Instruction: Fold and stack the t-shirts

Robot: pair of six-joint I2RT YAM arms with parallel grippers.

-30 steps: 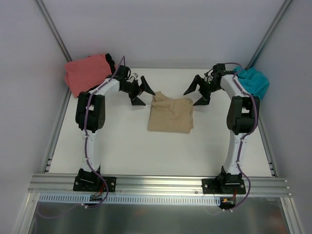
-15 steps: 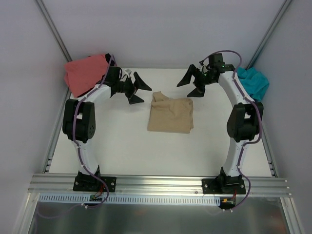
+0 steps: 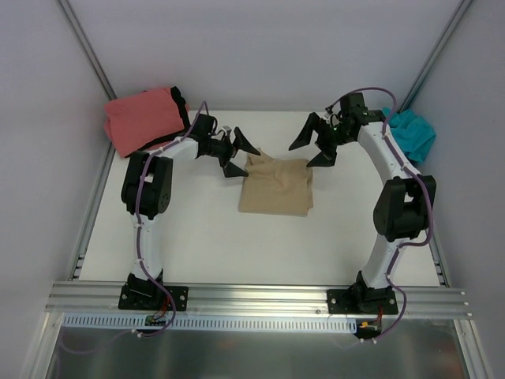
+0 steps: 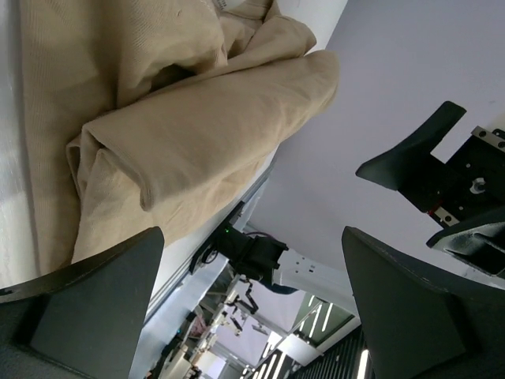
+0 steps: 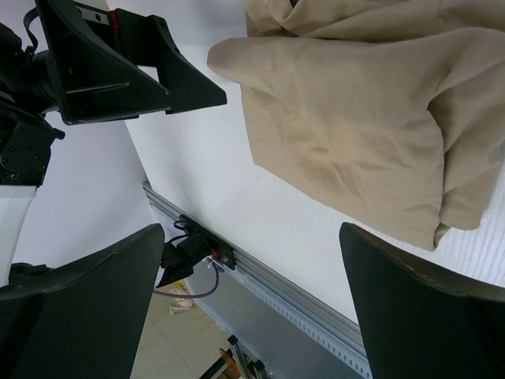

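Two empty grippers, both spread wide, flank the far edge of the tan t-shirt (image 3: 276, 188). Your left gripper (image 3: 239, 156) sits just beside its far-left corner and your right gripper (image 3: 310, 150) just beside its far-right corner. Neither gripper touches the cloth; how high either one is, you cannot tell.

The shirt lies near the middle of the table (image 3: 197, 237), slightly toward the far edge. It is folded into a rough rectangle, with a rumpled lump at its far-left corner. The coral-pink t-shirt (image 3: 140, 118) lies in the far-left corner of the table with the black t-shirt (image 3: 180, 101) showing at its edge. The teal t-shirt (image 3: 412, 134) sits crumpled in the far-right corner.

Expect the tan cloth to be light, limp and easily dragged, with layers that slide over one another. Pinch at the two far corners, low to the table, so each jaw catches every layer. On the left, take the flat edge beside the lump, since a grip on the bunched part would likely pull the fold apart. Lift both sides evenly, as the shirt will probably sag between them.
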